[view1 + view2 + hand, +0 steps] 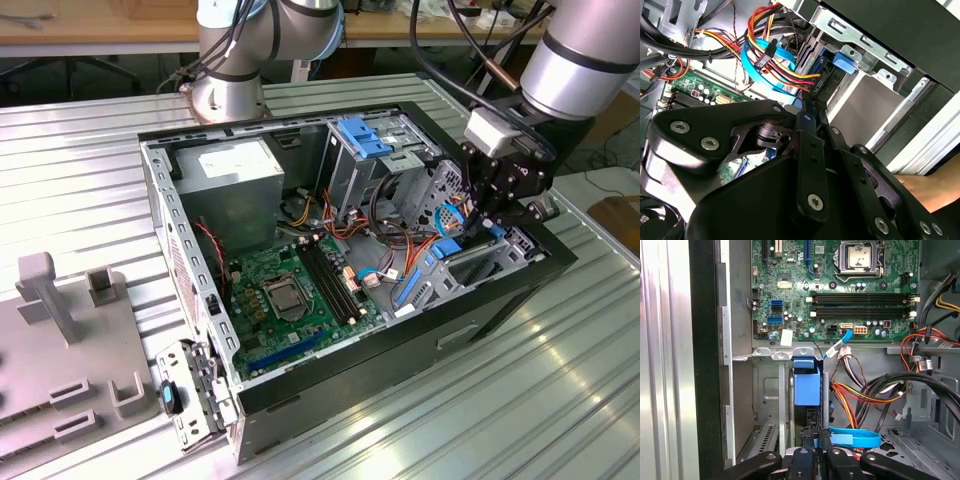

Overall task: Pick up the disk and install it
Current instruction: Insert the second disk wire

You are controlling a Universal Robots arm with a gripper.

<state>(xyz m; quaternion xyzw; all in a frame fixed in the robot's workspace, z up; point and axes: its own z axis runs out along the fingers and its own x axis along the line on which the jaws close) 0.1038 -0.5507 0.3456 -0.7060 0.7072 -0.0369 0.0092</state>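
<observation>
My pincer (487, 222) is down inside the open computer case (400, 350), at about 3 o'clock of the case in the exterior view. It is clenched on the disk. In the first wrist view the fingers (803, 456) sit tight together around the thin edge of the disk (806, 385), which stands on edge. Its blue bracket faces the camera and the dark body under it is mostly shadow. The contact itself is hidden behind my finger links.

In the second wrist view my own black linkage blocks most of the frame. The disk (822, 70) shows as a dark sliver with blue trim past the fingertips, next to the silver bay frame (865, 55). I cannot tell whether it touches the frame. The label is out of sight. In the exterior view my pincer covers the disk, so I cannot pick it out there.

A blue flat cable (855, 436) loops just beside my fingers, and red, yellow and orange wires (855, 395) hang near it. The motherboard (290, 290) lies at the case's 7 o'clock and the power supply (235, 175) at 11 o'clock. A tan blurred shape (930, 185) is cut off by the frame. I cannot tell what it is.
</observation>
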